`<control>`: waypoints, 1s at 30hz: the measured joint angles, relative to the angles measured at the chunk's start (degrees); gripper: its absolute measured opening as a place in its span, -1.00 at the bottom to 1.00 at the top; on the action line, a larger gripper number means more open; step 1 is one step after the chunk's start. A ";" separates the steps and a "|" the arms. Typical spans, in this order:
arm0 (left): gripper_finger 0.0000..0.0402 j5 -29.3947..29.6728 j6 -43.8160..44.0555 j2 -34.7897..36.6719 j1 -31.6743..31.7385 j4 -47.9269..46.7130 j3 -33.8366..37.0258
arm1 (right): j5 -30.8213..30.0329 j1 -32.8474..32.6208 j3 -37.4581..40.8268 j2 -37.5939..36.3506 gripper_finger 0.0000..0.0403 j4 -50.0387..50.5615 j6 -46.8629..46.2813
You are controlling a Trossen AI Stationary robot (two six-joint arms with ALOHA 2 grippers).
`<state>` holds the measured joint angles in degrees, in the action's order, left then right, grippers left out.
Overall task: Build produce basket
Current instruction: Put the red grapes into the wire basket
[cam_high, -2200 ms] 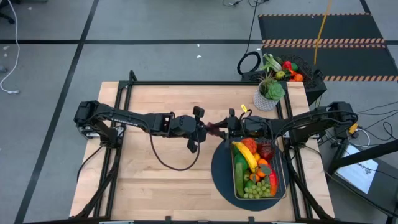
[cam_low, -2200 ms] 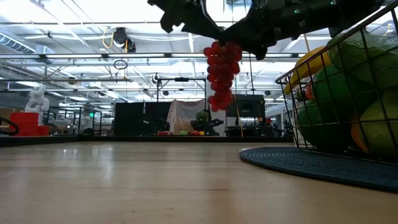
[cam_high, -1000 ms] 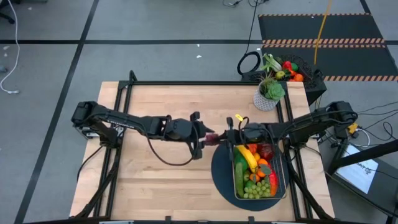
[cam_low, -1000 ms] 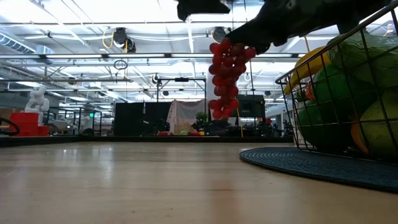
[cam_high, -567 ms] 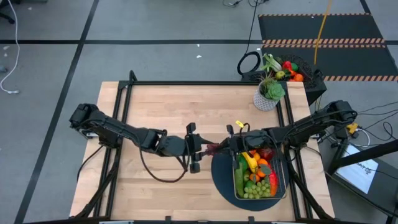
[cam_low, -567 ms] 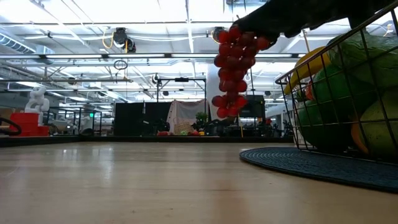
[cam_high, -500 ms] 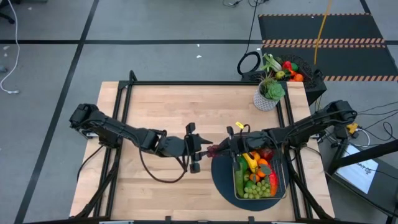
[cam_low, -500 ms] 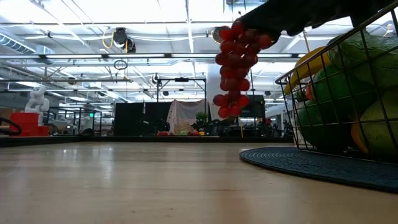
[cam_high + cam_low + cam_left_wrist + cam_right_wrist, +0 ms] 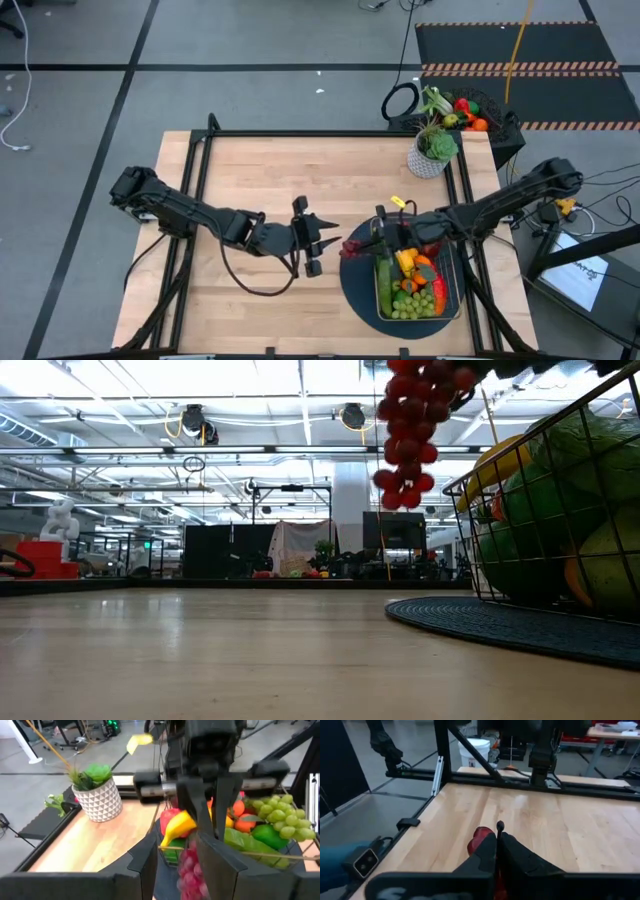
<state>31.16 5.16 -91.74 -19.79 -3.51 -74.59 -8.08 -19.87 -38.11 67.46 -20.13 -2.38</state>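
Note:
A bunch of red grapes (image 9: 408,435) hangs from my right gripper (image 9: 374,241), which is shut on its top, just left of the basket (image 9: 377,300). The wire basket (image 9: 500,540) stands on a dark round mat (image 9: 350,285). It holds a banana (image 9: 405,262), green grapes (image 9: 418,305) and other produce. My left gripper (image 9: 322,246) is open, level, a little left of the grapes (image 9: 355,245) and apart from them. In the left wrist view the bunch (image 9: 187,870) shows beyond my left fingers. My right gripper pinches the bunch's stem end (image 9: 499,826) between its two shut fingers. The fingers lie about level and come from the table's right. The grapes (image 9: 479,836) hang straight down below the fingers, clear of the table.
A potted plant in a white pot (image 9: 433,150) stands at the table's far right corner. A black bin (image 9: 465,112) with more produce sits behind it, off the table. Bare wood (image 9: 260,180) lies left of the mat.
My right gripper has carried the grapes toward the table's near edge and slightly up, closer to the basket; the bunch still hangs free. My left gripper has swung toward the near edge too and now stands apart from the bunch.

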 joint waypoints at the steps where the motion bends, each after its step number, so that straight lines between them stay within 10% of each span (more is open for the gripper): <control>1: -0.32 -0.03 0.36 0.01 -0.02 -0.54 0.00 | -0.80 -0.33 0.00 -0.72 -0.96 0.30 -0.08; 18: -0.32 -0.29 3.60 0.00 -0.20 -1.43 0.02 | -17.01 -9.43 0.00 -10.12 -0.94 3.29 12.78; 30: -0.32 -4.58 4.40 0.00 -0.17 -1.44 0.02 | -17.66 -12.51 0.00 -10.14 -0.94 7.00 32.12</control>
<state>26.58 9.56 -91.74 -19.97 -4.95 -74.56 -25.74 -32.38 -38.11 57.32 -13.13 29.74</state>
